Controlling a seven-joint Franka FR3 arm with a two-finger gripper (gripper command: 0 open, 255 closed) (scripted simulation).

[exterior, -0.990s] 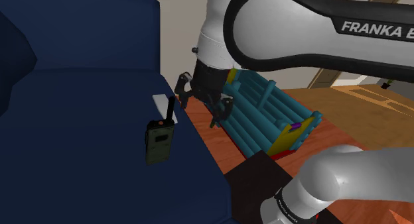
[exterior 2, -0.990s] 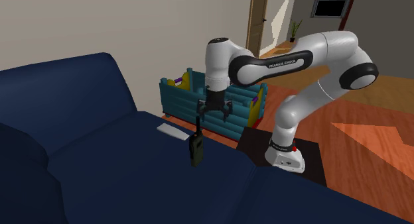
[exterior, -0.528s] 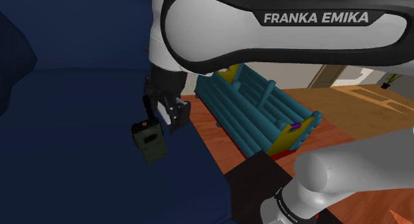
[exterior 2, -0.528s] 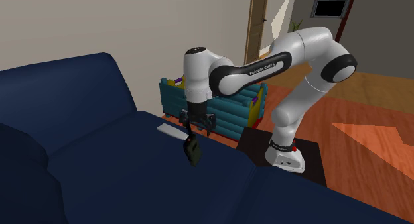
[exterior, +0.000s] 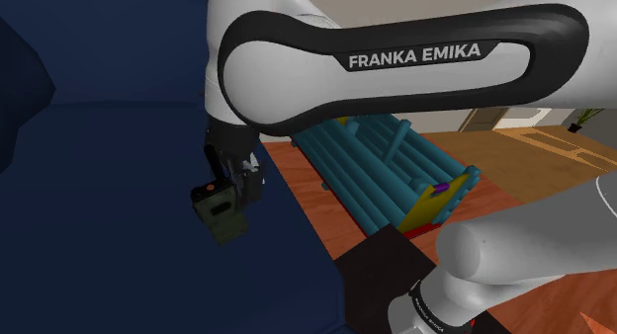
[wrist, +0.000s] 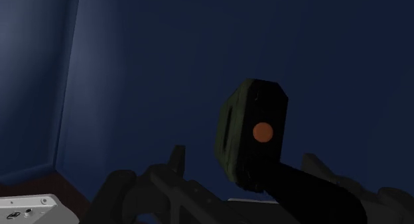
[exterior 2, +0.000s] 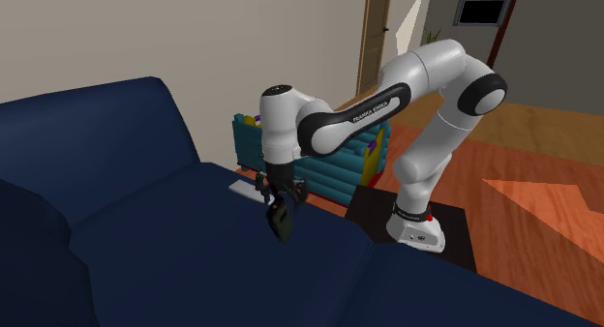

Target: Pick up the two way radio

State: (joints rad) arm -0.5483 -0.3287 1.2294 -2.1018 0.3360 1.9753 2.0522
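Observation:
The two way radio (exterior: 223, 215) is a dark green block with an orange button on top, standing on the dark blue sofa seat (exterior: 109, 233) near its edge. My black gripper (exterior: 230, 178) hangs right over the radio's top. In the wrist view the radio (wrist: 251, 133) sits between the fingers, and its dark antenna runs back toward the hand. The gripper (wrist: 244, 160) is open, with its fingers (wrist: 176, 156) apart on either side of the radio and not clasping it. In the second exterior view the gripper (exterior 2: 278, 193) is just above the radio (exterior 2: 281, 222).
A flat white device (exterior 2: 248, 190) lies on the sofa seat just behind the radio. A teal toy crate (exterior: 388, 174) stands on the wooden floor beside the sofa. The sofa back (exterior 2: 87, 132) rises behind the seat. The robot's black stand (exterior 2: 416, 219) is near the sofa edge.
The arm has swung from above the crate over to the sofa and come down onto the radio's top. The radio has shifted slightly and leans a little.

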